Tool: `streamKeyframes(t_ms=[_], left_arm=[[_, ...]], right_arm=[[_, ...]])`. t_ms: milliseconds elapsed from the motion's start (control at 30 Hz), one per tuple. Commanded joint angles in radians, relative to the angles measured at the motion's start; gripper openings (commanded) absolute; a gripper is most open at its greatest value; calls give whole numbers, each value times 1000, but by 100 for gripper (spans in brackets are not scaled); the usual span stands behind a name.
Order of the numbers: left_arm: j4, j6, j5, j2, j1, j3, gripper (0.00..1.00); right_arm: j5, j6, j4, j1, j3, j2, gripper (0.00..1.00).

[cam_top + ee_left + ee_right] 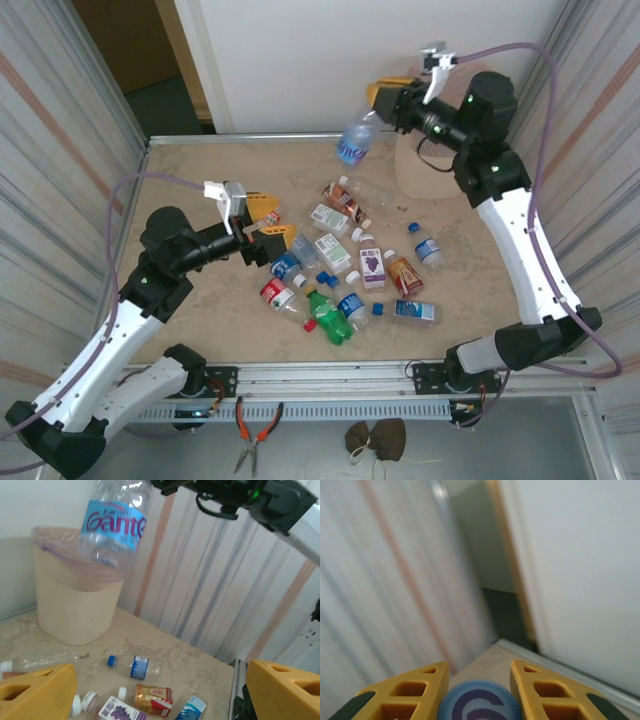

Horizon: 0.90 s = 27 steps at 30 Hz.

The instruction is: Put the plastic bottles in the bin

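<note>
Bin far-R on table. Bottles mid-table, front-L of bin. One bottle in air, L of bin.

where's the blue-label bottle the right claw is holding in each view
Top external: the held bottle hangs upper centre, left of the bin.
Left wrist: top left, in front of the bin.
Right wrist: its blue cap, bottom centre, gripped by the right claw.
Shared landmark: the bin.
</note>
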<state>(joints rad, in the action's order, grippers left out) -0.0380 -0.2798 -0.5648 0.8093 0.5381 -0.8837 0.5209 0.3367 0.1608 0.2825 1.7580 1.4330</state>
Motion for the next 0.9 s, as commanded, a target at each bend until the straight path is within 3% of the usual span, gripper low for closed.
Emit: streamKeyframes(t_ms=[0,133,533,867], left_arm=[[47,36,86,-30,4,21,87],[77,36,101,-41,5,29,86],[151,27,225,-65,2,30,83],[163,-4,267,-70,-12,45,76]], right_arm=[[-157,-107,114,-81,83,68,11],[-297,-214,204,-152,237,171,8],[-519,-412,414,-294,710,555,5],[-583,-436,528,-354,758,725,3]])
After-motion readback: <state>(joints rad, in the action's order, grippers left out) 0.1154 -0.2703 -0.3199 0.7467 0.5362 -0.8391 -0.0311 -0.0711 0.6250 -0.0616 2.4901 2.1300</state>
